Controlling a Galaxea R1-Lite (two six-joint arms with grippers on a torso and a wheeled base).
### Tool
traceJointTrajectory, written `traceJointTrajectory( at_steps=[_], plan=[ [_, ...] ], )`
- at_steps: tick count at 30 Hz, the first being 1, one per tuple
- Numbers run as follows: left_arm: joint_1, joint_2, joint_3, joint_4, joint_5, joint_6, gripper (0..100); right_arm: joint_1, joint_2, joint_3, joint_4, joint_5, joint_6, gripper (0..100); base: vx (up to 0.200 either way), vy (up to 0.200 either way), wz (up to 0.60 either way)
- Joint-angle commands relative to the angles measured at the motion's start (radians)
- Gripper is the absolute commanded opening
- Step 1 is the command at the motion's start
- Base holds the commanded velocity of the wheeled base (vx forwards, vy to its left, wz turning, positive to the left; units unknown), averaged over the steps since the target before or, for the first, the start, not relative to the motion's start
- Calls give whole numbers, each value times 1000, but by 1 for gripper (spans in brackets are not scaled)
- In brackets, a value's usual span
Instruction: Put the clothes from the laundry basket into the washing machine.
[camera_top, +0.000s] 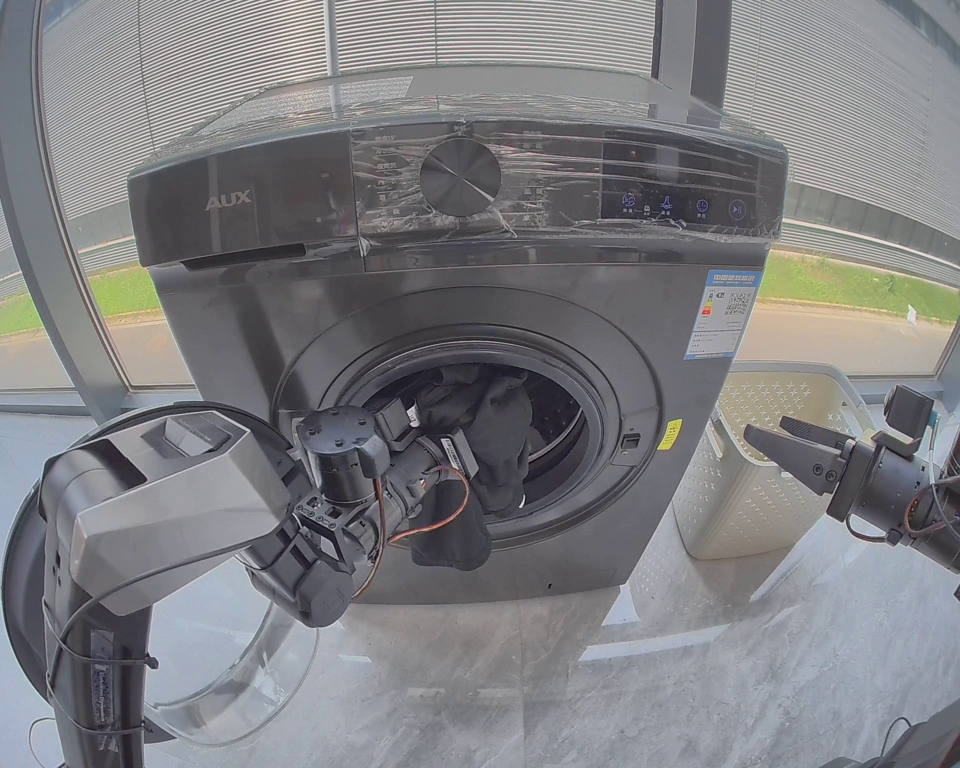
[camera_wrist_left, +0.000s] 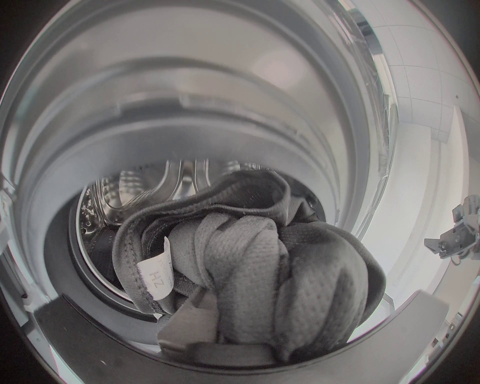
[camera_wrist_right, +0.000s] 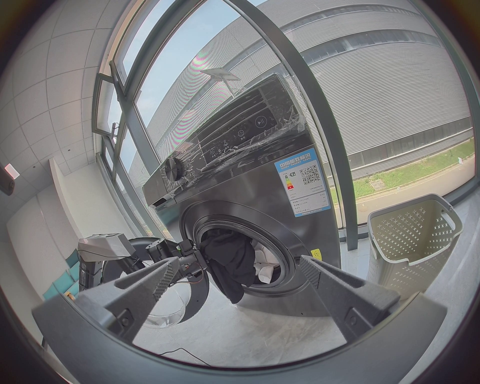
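Observation:
The grey washing machine (camera_top: 300, 330) stands with its round door (camera_top: 250, 670) swung open to the left. My left gripper (camera_top: 462, 452) is at the drum opening, shut on a black garment (camera_top: 495, 430) that hangs over the lower rim. In the left wrist view the bunched garment (camera_wrist_left: 260, 270) with a white label covers the fingers, and the steel drum (camera_wrist_left: 125, 190) lies behind it. A white cloth (camera_wrist_right: 265, 260) lies inside the drum. My right gripper (camera_top: 768, 432) hovers open beside the white laundry basket (camera_top: 800, 372), pointing toward the machine, nothing between its fingers (camera_wrist_right: 150, 285).
The laundry basket (camera_wrist_right: 415, 235) stands on the pale tiled floor (camera_top: 600, 680) right of the machine, against the glass wall. The open door takes up the floor space at the left. A window post (camera_top: 40, 250) rises behind the machine's right side.

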Motion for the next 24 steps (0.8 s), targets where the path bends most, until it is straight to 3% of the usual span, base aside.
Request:
traceJointTrajectory(
  at_steps=[1,6,24],
  plan=[
    [15,82,-80,4,0,2,0,0,17,-7,-1,0,0,100,0,0,0],
    [28,141,-227,7,0,2,0,0,27,-12,-1,2,0,100,0,0,0],
    [45,299,-479,13,-1,4,0,0,73,-30,-1,15,0,100,0,0,0]
  ],
)
